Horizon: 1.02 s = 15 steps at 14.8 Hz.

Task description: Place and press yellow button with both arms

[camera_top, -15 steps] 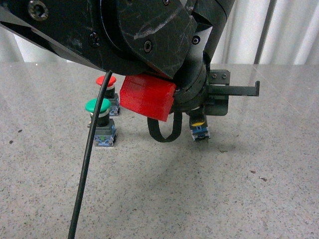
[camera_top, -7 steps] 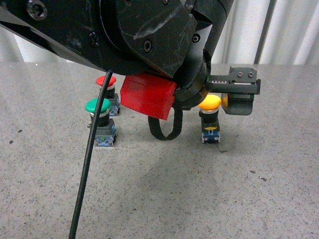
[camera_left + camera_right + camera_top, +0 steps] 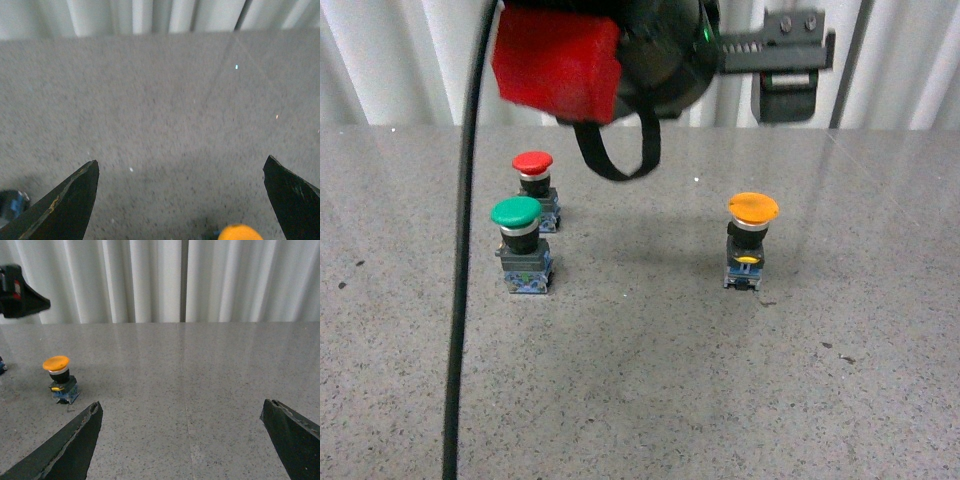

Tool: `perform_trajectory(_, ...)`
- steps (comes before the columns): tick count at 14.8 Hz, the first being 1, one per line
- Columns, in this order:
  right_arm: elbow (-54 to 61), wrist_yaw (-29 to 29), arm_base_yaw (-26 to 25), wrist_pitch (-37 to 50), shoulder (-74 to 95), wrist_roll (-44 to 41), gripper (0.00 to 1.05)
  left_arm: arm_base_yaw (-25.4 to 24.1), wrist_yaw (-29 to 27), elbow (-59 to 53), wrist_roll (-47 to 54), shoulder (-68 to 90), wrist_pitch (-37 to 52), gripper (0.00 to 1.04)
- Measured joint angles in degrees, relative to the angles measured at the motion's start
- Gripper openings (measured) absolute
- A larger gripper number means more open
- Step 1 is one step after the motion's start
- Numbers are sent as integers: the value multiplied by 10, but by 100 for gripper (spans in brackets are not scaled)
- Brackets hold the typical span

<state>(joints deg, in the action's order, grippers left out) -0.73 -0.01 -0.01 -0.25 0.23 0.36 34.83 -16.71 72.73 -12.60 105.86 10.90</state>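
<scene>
Front view puts the small yellow mushroom-capped push-button switch (image 3: 749, 240) upright and alone on the speckled grey stone-look tabletop (image 3: 650, 390), well apart from the green-capped switch (image 3: 521, 246) and the red-capped switch (image 3: 535, 186) on the left.

The left gripper (image 3: 181, 160) hangs above it with jaws spread wide and nothing between them. The right gripper (image 3: 181, 402) is likewise spread and empty, well off to the side of the button.

The main risk, as I judge it, is tipping. The glossy cap is wide and domed, while the silver collar, black body and blue-grey base beneath are narrow, so a press landing off-centre could lever the switch over. The table looks smooth and slightly polished, with faint reflections, so an unbraced base may also skid away under a slanted push; 1 arm steadying it while the other presses would guard against that. The flat, hard black fingers could slide off the rounded cap. The black strap loop (image 3: 616, 152) under the matte red block cover (image 3: 556, 60) dangles freely and might snag the cap on a low pass.
</scene>
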Motion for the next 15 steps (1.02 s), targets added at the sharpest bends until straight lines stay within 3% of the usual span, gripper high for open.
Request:
perform_trajectory(4,0,0,0,0,0,0,98,-17,-13,-73,76,-101,69,98)
perform_trajectory(8,0,0,0,0,0,0,98,-18,-32,-232,249,-309,148,98)
perform_trajectory(9,0,0,0,0,0,0,98,-37,-111,-341,266,-459,91,83)
perform_trajectory(10,0,0,0,0,0,0,98,-102,-92,-439,173,-562,110,60)
perform_trajectory(15,0,0,0,0,0,0,98,-203,19,-583,131,-676,124,2)
